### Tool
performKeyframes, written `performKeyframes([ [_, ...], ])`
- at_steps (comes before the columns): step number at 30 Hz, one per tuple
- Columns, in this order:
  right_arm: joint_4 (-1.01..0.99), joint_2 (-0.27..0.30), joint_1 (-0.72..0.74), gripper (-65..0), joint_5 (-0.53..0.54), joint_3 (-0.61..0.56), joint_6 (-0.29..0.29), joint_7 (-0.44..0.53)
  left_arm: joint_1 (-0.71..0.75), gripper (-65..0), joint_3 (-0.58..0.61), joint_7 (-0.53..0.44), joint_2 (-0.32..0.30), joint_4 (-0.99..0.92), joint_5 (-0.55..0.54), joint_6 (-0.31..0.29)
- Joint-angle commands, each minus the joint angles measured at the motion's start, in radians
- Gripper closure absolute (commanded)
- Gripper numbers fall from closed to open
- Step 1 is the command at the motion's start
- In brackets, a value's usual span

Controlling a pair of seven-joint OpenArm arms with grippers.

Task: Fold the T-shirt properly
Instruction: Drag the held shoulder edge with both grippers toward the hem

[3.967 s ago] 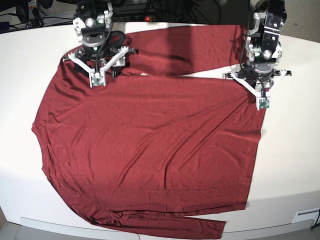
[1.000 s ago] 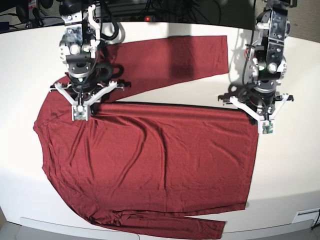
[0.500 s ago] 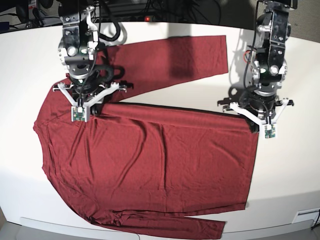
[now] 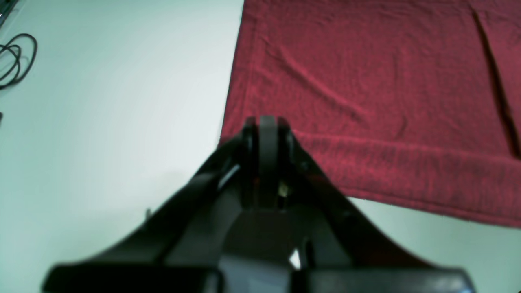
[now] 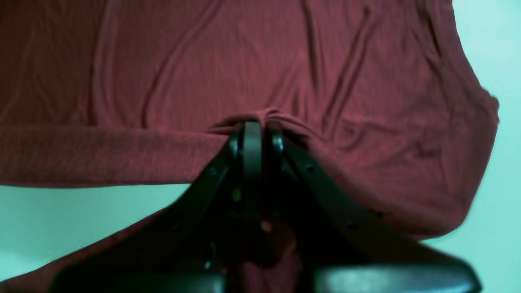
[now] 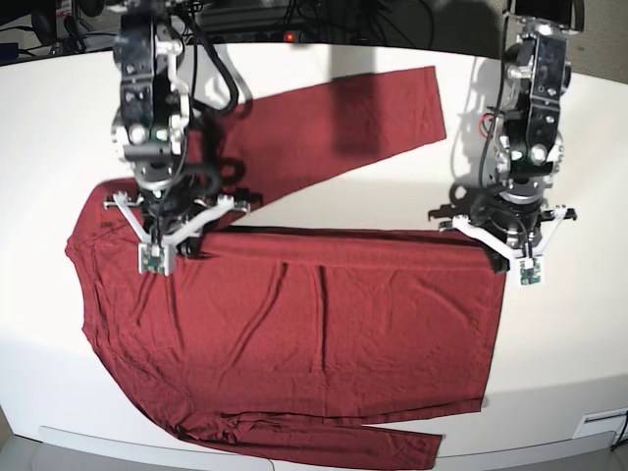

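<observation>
The maroon T-shirt [image 6: 294, 334] lies spread on the white table [image 6: 569, 334], and its far edge is doubled over toward the near side. My right gripper [image 6: 182, 240] is at the left of the base view, shut on a bunched pinch of cloth [image 5: 272, 116] at the shoulder end of that fold. At the right of the base view my left gripper [image 6: 502, 251] is shut on the folded corner [image 4: 244, 134] by the hem. One sleeve [image 6: 343, 113] trails toward the far side. The other sleeve [image 6: 334, 444] lies along the near edge.
Black cables and equipment [image 6: 324, 20] crowd the far edge of the table. A loop of cable [image 4: 16, 57] shows at the left of the left wrist view. A white fitting [image 6: 601, 424] sits at the near right corner. Bare table surrounds the shirt on both sides.
Both grippers have moved toward the near side, pulling the shirt's far edge further over its body. The fold line sits nearer and the far sleeve has dragged along.
</observation>
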Motion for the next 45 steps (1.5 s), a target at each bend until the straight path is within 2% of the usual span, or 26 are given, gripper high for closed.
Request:
performKeyframes([
  [1,-0.003,0.003,0.028,0.0,-0.005,0.003,-0.004,0.016,-0.02,0.0,-0.004,-0.03,-0.006,0.006,0.002,0.003],
  [9,-0.18,0.003,0.142,0.0,-0.005,0.003,-0.003,0.016,-0.063,0.0,-0.004,-0.072,-0.006,-0.022,0.002,0.003],
  [16,-0.282,0.003,0.222,0.0,-0.003,0.002,-0.003,0.026,-0.152,0.0,-0.004,-0.106,-0.005,-0.212,-0.054,0.003],
  [21,-0.377,0.003,0.275,0.0,0.029,0.002,0.023,0.043,-0.221,0.0,-0.004,-0.127,0.023,-0.291,-0.05,0.002],
  [24,-0.437,0.003,0.303,0.0,0.029,0.002,0.03,0.049,-0.25,0.0,-0.004,-0.129,0.045,-0.331,-0.05,-0.018],
  [27,-0.455,0.003,0.309,0.0,0.029,0.002,0.03,0.063,-0.268,0.0,-0.004,-0.139,0.063,-0.381,-0.049,-0.028],
  [35,-0.455,0.003,0.309,0.0,0.026,0.002,0.03,0.119,-0.269,0.0,-0.004,-0.207,0.063,-0.417,-0.02,-0.027],
  [43,-0.455,0.003,0.309,0.0,0.025,0.002,0.03,0.149,-0.271,0.0,-0.004,-0.194,0.064,-0.417,-0.024,-0.027],
  [44,-0.455,0.003,0.309,-0.9,0.025,0.002,0.03,0.163,-0.271,0.0,-0.004,-0.194,0.064,-0.417,-0.024,-0.027],
  [45,-0.455,0.003,0.309,-8.1,0.025,0.002,0.03,0.188,-0.271,0.0,-0.004,-0.194,0.064,-0.417,-0.024,-0.027],
])
